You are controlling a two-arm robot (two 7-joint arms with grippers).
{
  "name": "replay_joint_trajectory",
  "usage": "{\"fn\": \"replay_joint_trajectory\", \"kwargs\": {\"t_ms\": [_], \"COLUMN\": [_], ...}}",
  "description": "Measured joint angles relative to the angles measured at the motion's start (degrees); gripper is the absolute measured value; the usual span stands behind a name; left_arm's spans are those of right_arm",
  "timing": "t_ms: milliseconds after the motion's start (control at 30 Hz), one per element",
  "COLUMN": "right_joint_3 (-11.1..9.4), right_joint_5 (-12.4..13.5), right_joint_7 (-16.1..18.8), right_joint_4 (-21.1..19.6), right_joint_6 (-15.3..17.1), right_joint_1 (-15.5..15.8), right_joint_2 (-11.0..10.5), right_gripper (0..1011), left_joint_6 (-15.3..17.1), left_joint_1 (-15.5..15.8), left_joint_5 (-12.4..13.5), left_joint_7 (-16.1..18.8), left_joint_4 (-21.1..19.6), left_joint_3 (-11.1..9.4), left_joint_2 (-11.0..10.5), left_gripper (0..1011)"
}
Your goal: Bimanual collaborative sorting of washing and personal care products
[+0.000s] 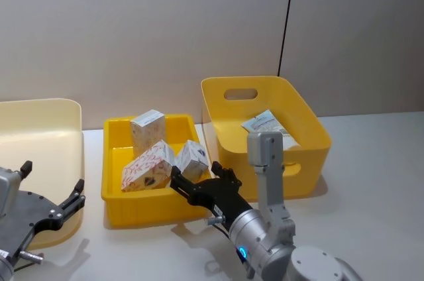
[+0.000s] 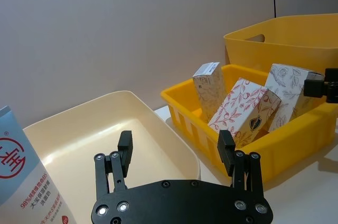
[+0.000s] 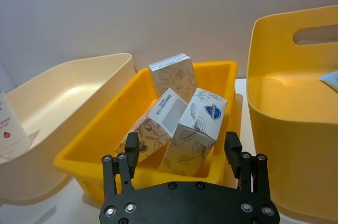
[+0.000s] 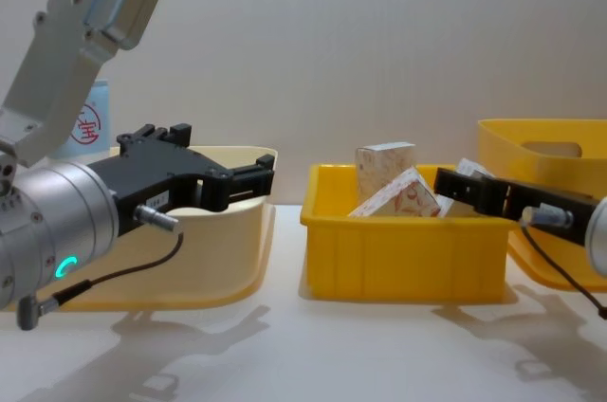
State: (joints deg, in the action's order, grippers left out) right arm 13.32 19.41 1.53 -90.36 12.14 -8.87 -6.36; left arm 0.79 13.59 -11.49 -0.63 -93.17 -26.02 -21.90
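Three small white patterned boxes lie in the shallow yellow bin (image 1: 116, 195): one upright (image 1: 147, 130), one leaning with a red pattern (image 1: 147, 167), one at the right (image 1: 192, 160). My right gripper (image 1: 201, 176) is open just before that bin's front right corner, level with the rim, facing the right-hand box (image 3: 195, 129). My left gripper (image 1: 54, 178) is open and empty over the front of the cream bin (image 1: 40, 128). A pale-blue tube (image 2: 21, 176) with red print stands close beside the left gripper (image 2: 175, 139), and shows behind the left arm in the chest view (image 4: 90, 122).
A deep yellow bin (image 1: 305, 128) with handle cut-outs stands right of the shallow one and holds a flat white packet (image 1: 265, 122). The white table (image 1: 377, 188) runs to the right and front. A grey wall stands close behind the bins.
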Motion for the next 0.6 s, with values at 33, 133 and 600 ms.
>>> {"fn": "replay_joint_trajectory", "kwargs": {"t_ms": [33,133,600], "right_joint_3": [0.0,0.0,-0.2], "right_joint_5": [-0.1,-0.3,-1.5], "right_joint_7": [-0.1,-0.4,-1.4], "right_joint_4": [0.3,0.8,3.0], "right_joint_6": [0.0,0.0,-0.6], "right_joint_1": [-0.2,-0.6,-2.0], "right_joint_2": [0.2,0.6,2.6], "right_gripper": [1001,1001,1001], "left_joint_6": [0.0,0.0,0.0], "left_joint_1": [0.0,0.0,0.0], "left_joint_5": [0.0,0.0,0.0], "left_joint_7": [0.0,0.0,0.0], "left_joint_4": [0.0,0.0,0.0], "left_joint_3": [0.0,0.0,0.0], "left_joint_2": [0.0,0.0,0.0], "left_gripper": [1003,1003,1003]}}
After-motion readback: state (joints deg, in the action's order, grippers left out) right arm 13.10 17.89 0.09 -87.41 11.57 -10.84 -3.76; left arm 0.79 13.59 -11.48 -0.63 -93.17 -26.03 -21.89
